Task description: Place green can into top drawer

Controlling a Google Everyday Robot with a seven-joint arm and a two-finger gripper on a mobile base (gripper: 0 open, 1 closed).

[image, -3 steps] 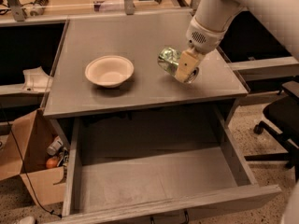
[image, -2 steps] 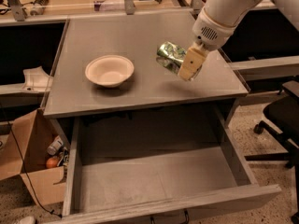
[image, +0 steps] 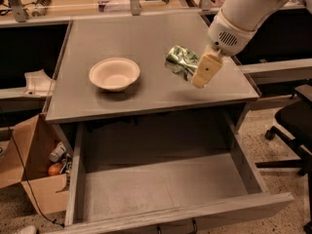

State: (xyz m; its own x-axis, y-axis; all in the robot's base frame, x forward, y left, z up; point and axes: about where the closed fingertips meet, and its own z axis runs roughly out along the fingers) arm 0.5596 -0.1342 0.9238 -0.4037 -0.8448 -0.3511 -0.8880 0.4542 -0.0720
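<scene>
The green can (image: 180, 61), shiny green and silver with dented sides, is held tilted in the air above the right part of the desk top. My gripper (image: 197, 69) is shut on the green can, its cream finger (image: 206, 70) on the can's right side, the white arm reaching in from the upper right. The top drawer (image: 165, 189) stands pulled wide open below the desk top, its grey inside bare. The can is over the desk top, behind the drawer's opening.
A cream round bowl (image: 114, 73) sits on the desk top (image: 146, 38) to the left. A cardboard box (image: 36, 174) with small items stands on the floor at the left. A black office chair (image: 292, 126) is at the right.
My gripper has lifted the green can a little higher above the desk top; the can now hangs tilted in the air. The bowl and drawer have not moved.
</scene>
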